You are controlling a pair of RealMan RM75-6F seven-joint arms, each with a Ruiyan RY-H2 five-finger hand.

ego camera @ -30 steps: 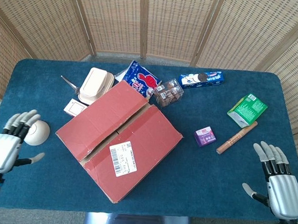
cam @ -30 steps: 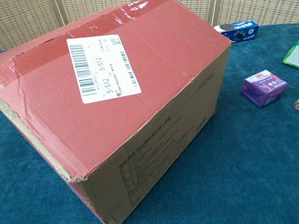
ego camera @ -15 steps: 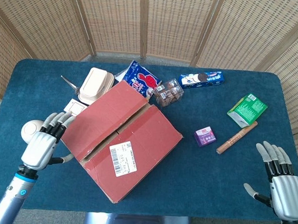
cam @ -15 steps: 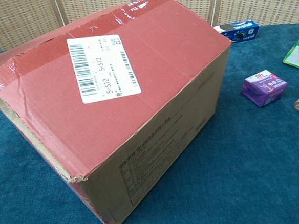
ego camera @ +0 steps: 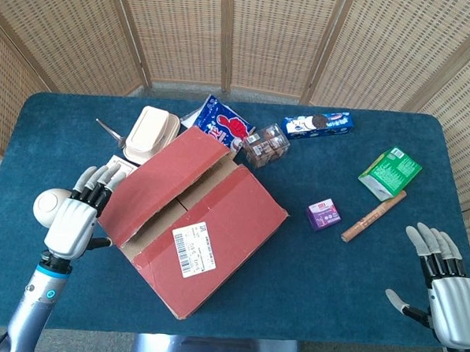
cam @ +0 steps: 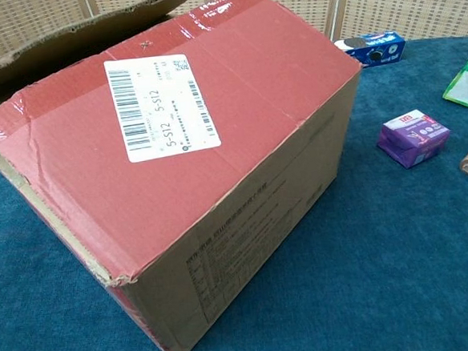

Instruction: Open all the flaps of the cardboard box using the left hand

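woven screens are standing behind a blue desk (ego camera: pixel 57 119) that is carrying a red box (ego camera: pixel 193 229) at its middle, turned at an angle. the left robot hand (ego camera: pixel 77 219) is sitting just beside the box's left edge, fingers spread, their tips under or against the left flap (ego camera: pixel 160 184), which is standing tilted up; whether it is gripping i cannot tell. the near flap (cam: pixel 183 139) with the label (cam: pixel 158 107) is lying flat. the right robot hand (ego camera: pixel 444 285) is resting spread and empty at the near right, well apart.

the raised flap could be slipping off the fingertips and dropping shut, or the push could be sliding the box toward the snacks (ego camera: pixel 226 128) just behind it. the gap between the flaps is showing only brown inner flaps, so the contents are hidden.
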